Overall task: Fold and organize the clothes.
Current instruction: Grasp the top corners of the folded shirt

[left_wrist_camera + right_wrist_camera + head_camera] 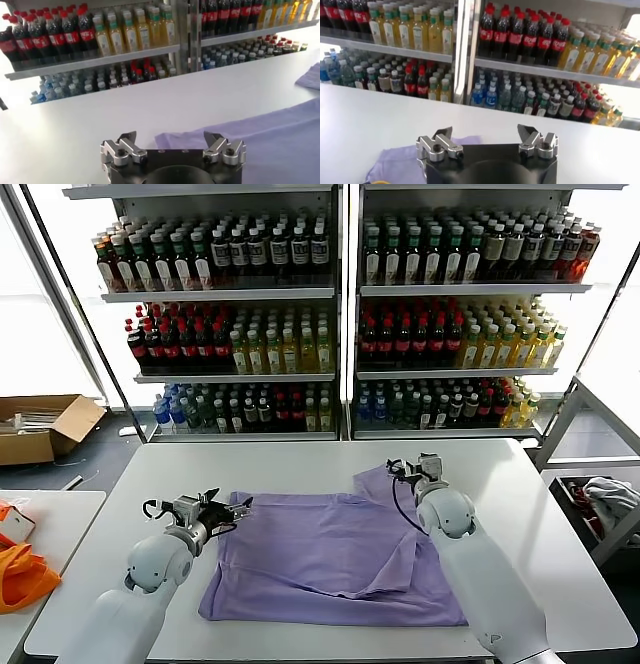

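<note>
The clothes are one lavender T-shirt point(330, 559) spread flat on the white table point(300, 464), its print hidden; the far right corner is rumpled. My left gripper point(225, 512) hovers at the shirt's left far corner, jaws wide open and empty. In the left wrist view that gripper point(172, 137) faces the shirt's edge point(260, 135). My right gripper point(418, 467) stands open over the shirt's far right corner. Seen from the right wrist, its jaws point(485, 134) are spread, with a bit of the shirt point(395, 160) below.
Drink shelves point(340, 314) stand behind the table. A cardboard box point(40, 424) lies on the floor at left. Orange fabric point(20, 569) rests on a side table at left. A bin with cloth point(600, 504) sits at right.
</note>
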Action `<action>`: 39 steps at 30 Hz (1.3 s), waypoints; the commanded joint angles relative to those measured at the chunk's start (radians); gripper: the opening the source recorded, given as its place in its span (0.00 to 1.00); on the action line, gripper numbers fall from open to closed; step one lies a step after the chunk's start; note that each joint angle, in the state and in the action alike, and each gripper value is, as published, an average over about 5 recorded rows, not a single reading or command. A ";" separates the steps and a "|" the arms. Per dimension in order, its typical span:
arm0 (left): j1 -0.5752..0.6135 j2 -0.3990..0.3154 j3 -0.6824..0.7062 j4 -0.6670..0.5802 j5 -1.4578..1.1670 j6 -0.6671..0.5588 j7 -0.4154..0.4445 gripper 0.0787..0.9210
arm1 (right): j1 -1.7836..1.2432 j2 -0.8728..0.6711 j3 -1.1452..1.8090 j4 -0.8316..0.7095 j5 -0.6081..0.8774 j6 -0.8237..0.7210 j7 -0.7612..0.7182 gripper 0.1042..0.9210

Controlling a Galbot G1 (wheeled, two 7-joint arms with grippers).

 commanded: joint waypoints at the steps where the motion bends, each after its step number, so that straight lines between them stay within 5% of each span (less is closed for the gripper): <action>1: -0.062 -0.022 0.016 0.069 -0.029 0.004 -0.002 0.88 | 0.012 0.048 0.002 -0.057 -0.013 0.000 0.001 0.88; 24: -0.048 -0.075 0.037 0.095 0.006 0.010 -0.003 0.87 | -0.016 0.057 0.017 -0.070 -0.012 0.005 0.011 0.88; 39: -0.009 -0.070 0.035 0.086 0.004 0.007 0.009 0.38 | -0.055 0.046 0.018 -0.044 -0.010 0.003 0.010 0.41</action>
